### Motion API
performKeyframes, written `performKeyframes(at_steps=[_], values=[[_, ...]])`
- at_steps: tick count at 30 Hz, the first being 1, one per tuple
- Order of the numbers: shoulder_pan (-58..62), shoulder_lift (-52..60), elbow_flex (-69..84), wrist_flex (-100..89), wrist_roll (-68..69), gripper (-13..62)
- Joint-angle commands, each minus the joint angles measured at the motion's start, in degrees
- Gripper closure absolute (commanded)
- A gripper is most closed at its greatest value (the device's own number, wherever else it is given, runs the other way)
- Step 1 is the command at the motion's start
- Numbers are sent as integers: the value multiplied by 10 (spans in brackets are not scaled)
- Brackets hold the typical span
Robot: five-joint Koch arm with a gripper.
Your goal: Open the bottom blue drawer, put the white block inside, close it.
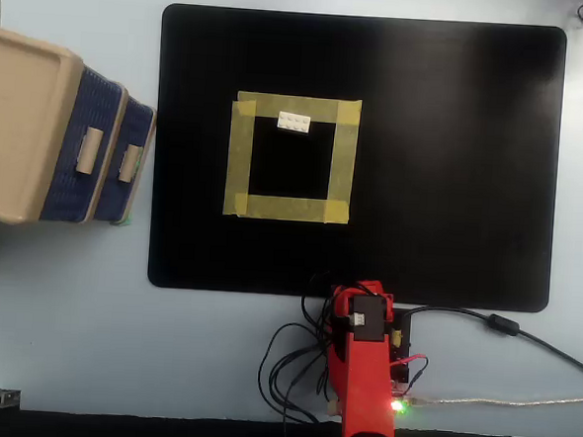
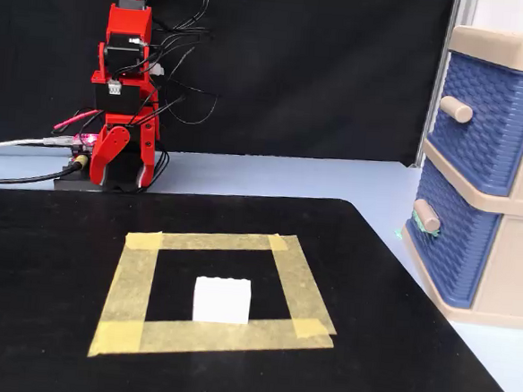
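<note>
We see the red arm (image 2: pixel 124 88) folded upright at the back edge of the black mat (image 2: pixel 37 324). Its jaws hang tucked low near its base; we cannot tell whether they are parted or closed. Well apart from the jaws, the white block (image 2: pixel 222 300) lies inside a yellow tape square (image 2: pixel 127 294), touching one side of it. Off to the side of the mat on the pale tabletop (image 1: pixel 68 314) stands the beige cabinet (image 2: pixel 516 277). The bottom blue drawer (image 2: pixel 452 236) is closed beneath the upper blue drawer (image 2: pixel 483 113).
</note>
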Motion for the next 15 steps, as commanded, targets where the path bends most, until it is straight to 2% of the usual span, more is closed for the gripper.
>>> performKeyframes(at_steps=[1, 7, 11, 13, 15], values=[[-11, 26, 4, 83, -4, 147], [-9, 26, -87, 87, -15, 152], [-24, 21, -294, 79, -63, 156], [-91, -4, -378, 56, -122, 156], [-244, -36, -388, -16, -234, 157]])
